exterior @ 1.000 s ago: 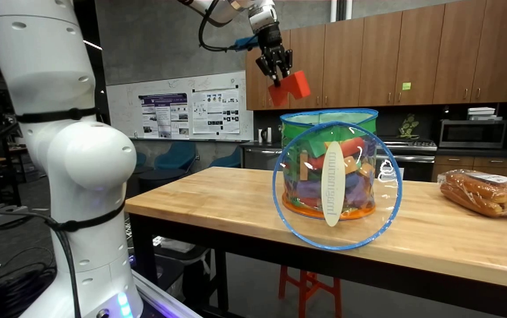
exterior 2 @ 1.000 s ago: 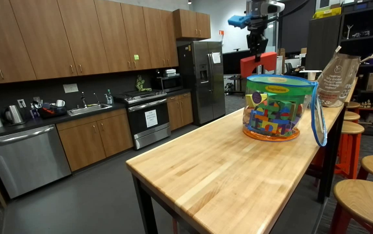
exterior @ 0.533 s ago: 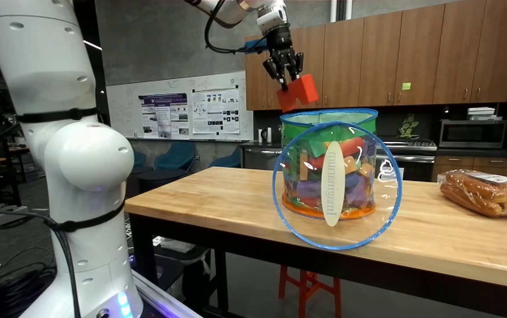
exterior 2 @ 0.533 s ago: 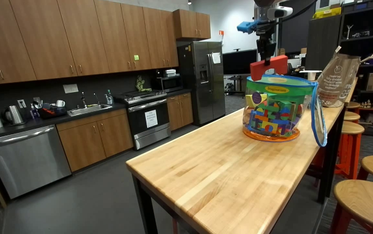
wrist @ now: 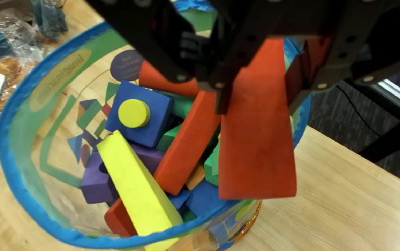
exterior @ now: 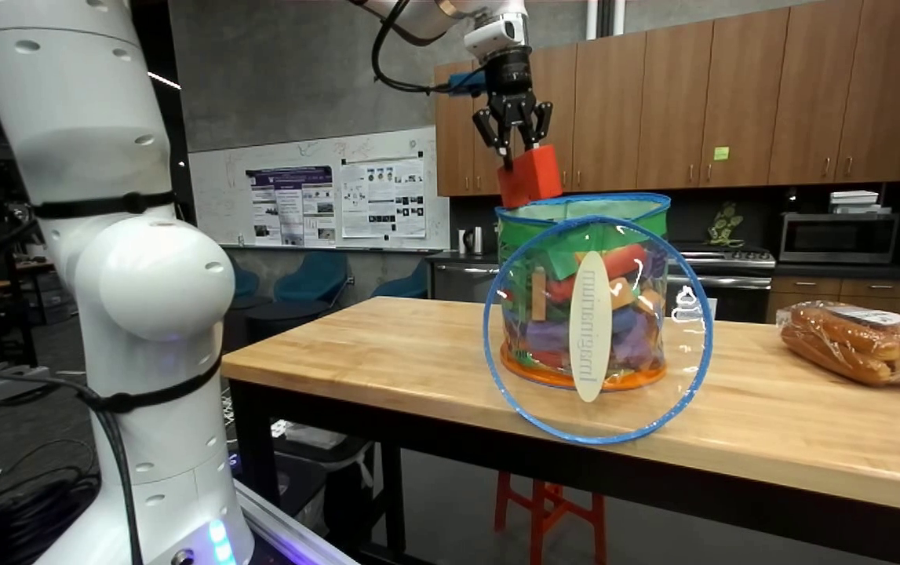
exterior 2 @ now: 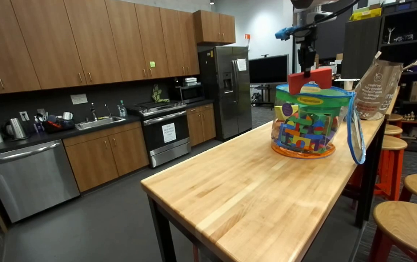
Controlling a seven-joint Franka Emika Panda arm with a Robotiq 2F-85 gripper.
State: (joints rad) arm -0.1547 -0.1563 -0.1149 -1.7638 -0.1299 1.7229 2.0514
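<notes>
Gripper (exterior: 519, 154): pinched a red arch block (wrist: 257, 150) from both sides. Position of the block: at the edge of the open mouth of a clear, blue-rimmed bucket (wrist: 5, 153); contact could not be told. Contents of the bucket included a yellow block (wrist: 137, 184), a purple block (wrist: 96, 188), a red bar (wrist: 187, 143) and a blue block (wrist: 155, 125) with a yellow peg (wrist: 133, 113). Lid (exterior: 591, 326): round, clear, hung down beside the bucket, which stood on a wooden table (exterior 2: 244, 196). Also on the table were wrapped bread (exterior: 865, 341) and a paper bag (exterior 2: 377, 89).
</notes>
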